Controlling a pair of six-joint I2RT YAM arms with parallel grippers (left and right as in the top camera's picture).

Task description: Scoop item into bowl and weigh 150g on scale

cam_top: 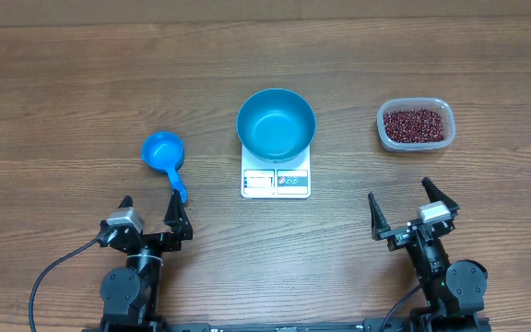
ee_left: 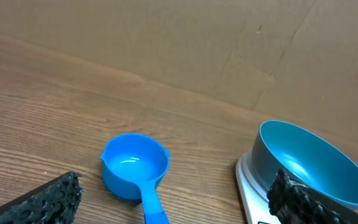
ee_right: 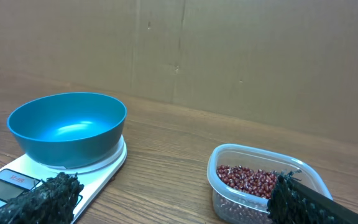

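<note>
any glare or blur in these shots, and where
Overhead: even light, sharp throughout, faint sheen inside the bowl. Left wrist: small white highlight in the scoop; left fingers at the bottom edge dark, slightly soft. Right wrist: pale glare patch in the bowl, beans fairly sharp, right fingers dark, soft.

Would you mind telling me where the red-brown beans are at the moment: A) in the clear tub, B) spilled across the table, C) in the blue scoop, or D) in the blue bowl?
A: the beans all lie in the clear tub, while the blue bowl on the scale and the blue scoop show bare insides.
</note>
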